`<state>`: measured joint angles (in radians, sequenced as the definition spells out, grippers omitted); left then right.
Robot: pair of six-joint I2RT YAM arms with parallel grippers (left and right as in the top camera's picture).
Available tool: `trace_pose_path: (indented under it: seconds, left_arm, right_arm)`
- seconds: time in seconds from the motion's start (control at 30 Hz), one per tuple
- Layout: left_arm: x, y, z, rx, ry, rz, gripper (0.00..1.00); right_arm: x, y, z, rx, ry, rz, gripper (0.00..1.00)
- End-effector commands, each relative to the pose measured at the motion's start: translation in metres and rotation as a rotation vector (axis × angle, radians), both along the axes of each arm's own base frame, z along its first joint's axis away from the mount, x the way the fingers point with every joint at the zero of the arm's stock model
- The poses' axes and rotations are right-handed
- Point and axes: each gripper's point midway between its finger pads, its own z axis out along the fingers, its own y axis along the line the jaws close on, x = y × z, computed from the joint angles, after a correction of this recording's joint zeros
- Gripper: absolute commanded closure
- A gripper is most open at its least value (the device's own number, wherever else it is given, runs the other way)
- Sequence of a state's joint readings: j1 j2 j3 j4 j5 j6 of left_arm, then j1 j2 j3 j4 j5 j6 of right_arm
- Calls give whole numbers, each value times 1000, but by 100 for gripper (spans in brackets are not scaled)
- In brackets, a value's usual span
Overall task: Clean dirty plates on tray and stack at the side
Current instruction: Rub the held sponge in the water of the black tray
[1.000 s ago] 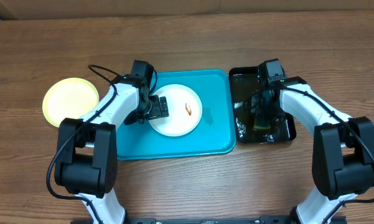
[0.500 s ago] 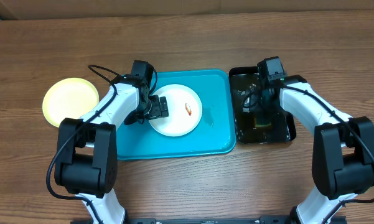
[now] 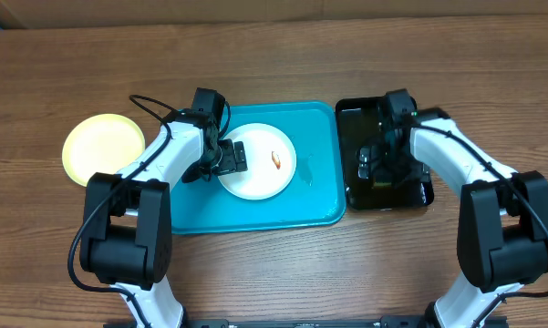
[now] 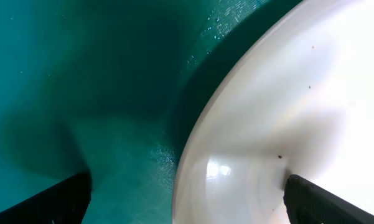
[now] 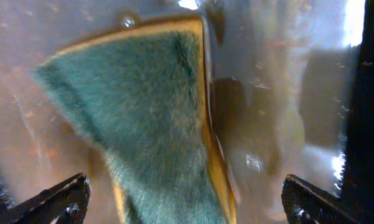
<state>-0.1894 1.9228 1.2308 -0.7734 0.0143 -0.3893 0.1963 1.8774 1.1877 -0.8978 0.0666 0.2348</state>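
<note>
A white plate [image 3: 260, 173] with a small orange-brown smear [image 3: 276, 159] lies in the turquoise tray [image 3: 319, 205]. My left gripper [image 3: 230, 157] is low at its left edge, open. In the left wrist view the plate [image 4: 286, 93] has its rim running between the two wide-apart fingers [image 4: 46, 202], over the tray floor [image 4: 81, 74]. A pale yellow-green plate [image 3: 103, 148] lies on the table to the left of the tray. My right gripper [image 3: 376, 169] hangs open over a green and yellow sponge [image 5: 149, 112], with a gap on both sides.
The sponge lies in a wet, glossy black tray [image 3: 356, 118] just right of the turquoise tray. A black cable [image 3: 150, 102] loops by the left arm. Bare wooden table [image 3: 274, 55] surrounds both trays.
My right gripper has opened wide and shifted slightly toward the near end of the black tray, over the sponge. The left arm and both plates have not moved.
</note>
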Motion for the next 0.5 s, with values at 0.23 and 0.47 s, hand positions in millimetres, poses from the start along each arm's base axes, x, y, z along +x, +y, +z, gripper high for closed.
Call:
trace_pose_path:
  seconds: [0.23, 0.47]
  left_arm:
    - [-5, 0, -8, 0, 25, -2, 0]
    - [-5, 0, -8, 0, 25, -2, 0]
  right_arm:
    - [-9, -1, -3, 2, 34, 5, 96]
    - [7, 1, 5, 4, -14, 5, 9]
